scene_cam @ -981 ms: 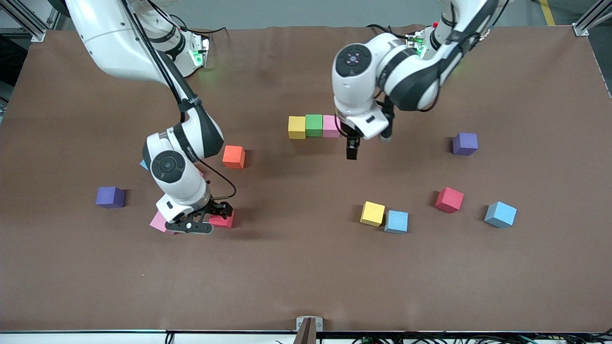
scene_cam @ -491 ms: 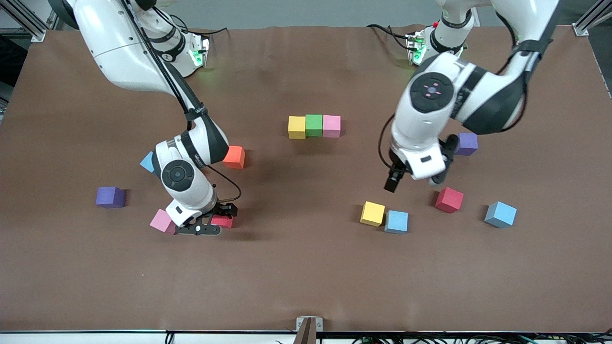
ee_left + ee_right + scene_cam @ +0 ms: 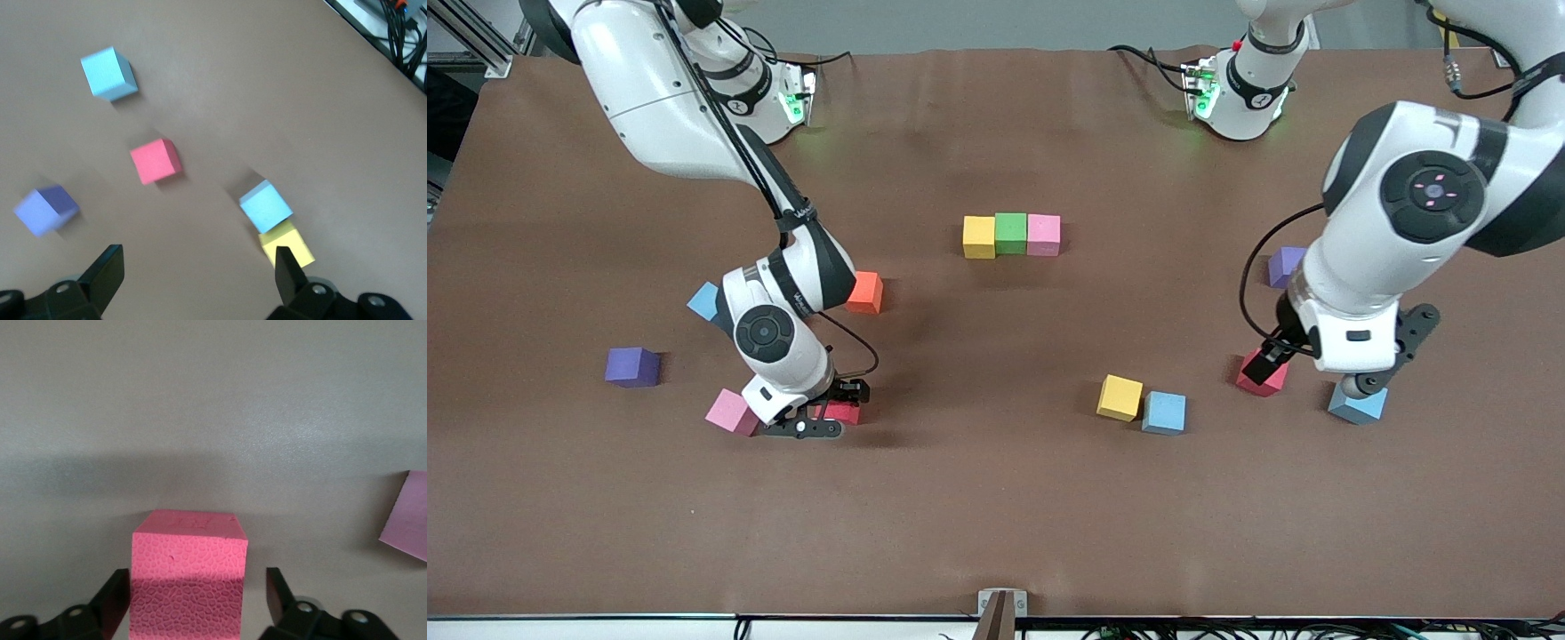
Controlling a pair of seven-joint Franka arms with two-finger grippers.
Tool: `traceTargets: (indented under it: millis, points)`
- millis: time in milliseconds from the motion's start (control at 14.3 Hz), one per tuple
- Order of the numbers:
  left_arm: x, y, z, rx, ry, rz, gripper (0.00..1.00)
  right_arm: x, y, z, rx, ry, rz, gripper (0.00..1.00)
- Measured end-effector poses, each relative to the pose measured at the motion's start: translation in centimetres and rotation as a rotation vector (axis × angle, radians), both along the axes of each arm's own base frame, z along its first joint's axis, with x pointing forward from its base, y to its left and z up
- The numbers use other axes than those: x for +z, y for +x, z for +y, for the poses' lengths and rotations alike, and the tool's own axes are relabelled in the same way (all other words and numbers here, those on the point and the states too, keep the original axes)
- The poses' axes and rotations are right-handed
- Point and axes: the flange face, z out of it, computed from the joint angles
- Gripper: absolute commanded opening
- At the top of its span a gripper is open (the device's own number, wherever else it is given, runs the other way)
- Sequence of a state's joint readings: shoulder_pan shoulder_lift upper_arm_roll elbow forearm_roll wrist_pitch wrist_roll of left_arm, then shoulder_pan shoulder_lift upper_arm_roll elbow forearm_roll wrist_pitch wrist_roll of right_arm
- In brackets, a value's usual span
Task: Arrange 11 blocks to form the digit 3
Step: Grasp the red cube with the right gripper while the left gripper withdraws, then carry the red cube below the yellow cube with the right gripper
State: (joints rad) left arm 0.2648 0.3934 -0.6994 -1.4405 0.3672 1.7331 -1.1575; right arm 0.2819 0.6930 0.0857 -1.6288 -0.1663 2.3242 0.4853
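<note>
Straddling the red cube (image 3: 189, 547) low in the front view, toward the right arm's end of the table (image 3: 996, 533), my right gripper (image 3: 193, 583) has its jaws apart, one finger beside each side face with a sliver of gap showing. My left gripper (image 3: 197, 267) hangs wide open over the other red cube (image 3: 1249, 380). The yellow-green-pink row (image 3: 1010, 235) sits upper centre. This cube looks like light, grippy, slightly squashy foam; I judge a low, gentle hold on flat opposite faces best.
</note>
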Motion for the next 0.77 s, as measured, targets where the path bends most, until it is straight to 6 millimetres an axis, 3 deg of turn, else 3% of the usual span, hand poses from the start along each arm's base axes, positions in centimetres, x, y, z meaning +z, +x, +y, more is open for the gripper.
traceTargets:
  millis: [140,350,421,491,631,771]
  points:
    - [1.1,-0.2,0.7,-0.094,0.020,0.009,1.00,-0.3,0.0,0.1,0.002,0.000,0.003,0.66]
    - [4.4,-1.2,3.2,-0.232,0.035,0.031,1.00,-0.2,0.1,0.4,0.006,0.004,0.001,0.52]
    - [5.7,-1.7,4.7,-0.276,0.011,0.044,1.00,-0.1,0.1,0.6,0.007,0.007,0.000,0.51]
    - [7.2,-2.2,6.6,-0.322,-0.007,0.051,1.00,0.0,0.0,1.0,0.008,0.016,0.001,0.44]
    - [9.7,-3.5,10.5,-0.407,-0.010,0.074,1.00,0.3,-0.3,2.4,-0.006,0.060,0.013,0.43]
    - [11.6,-4.9,13.1,-0.513,0.003,0.100,1.00,0.5,-0.8,3.7,-0.029,0.109,0.041,0.42]
